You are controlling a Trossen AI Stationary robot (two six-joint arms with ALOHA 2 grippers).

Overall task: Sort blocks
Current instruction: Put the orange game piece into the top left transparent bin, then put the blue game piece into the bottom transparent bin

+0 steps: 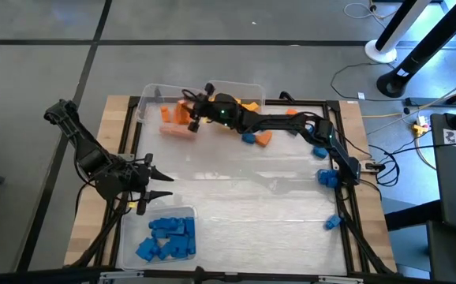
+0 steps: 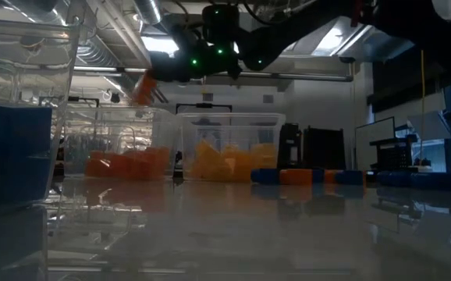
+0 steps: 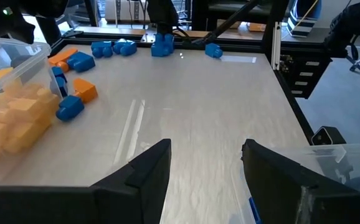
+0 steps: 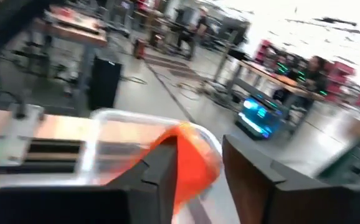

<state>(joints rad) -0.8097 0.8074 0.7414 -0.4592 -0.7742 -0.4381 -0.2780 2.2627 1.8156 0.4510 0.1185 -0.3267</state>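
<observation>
My right gripper [image 1: 193, 115] reaches level over the clear far-left bin [image 1: 151, 95], which holds orange blocks [image 1: 173, 128]. An orange block [image 4: 189, 158] sits between its parted fingers, in the air above that bin [image 2: 124, 125]. My left gripper [image 1: 163, 183] hangs open and holds nothing, above the table's left side and beside the near bin of blue blocks [image 1: 167, 237]. Loose blue blocks [image 1: 327, 177] and an orange block [image 1: 264, 138] lie on the table. My right gripper has the orange block against the inner side of one finger [image 4: 158, 174], and a thin dark gap shows toward the other finger. The fingers point level toward the table's left side. The block [image 2: 143, 86] is tilted, clear of the bin. Whether it is still gripped, I cannot tell.
A second clear bin [image 2: 229, 125] with yellow blocks [image 2: 225, 160] stands next to the orange one at the far edge. More blue blocks [image 3: 161, 45] lie along the right and far edges. The black frame rail [image 1: 346, 189] borders the table. The table's middle [image 1: 244, 197] is bare.
</observation>
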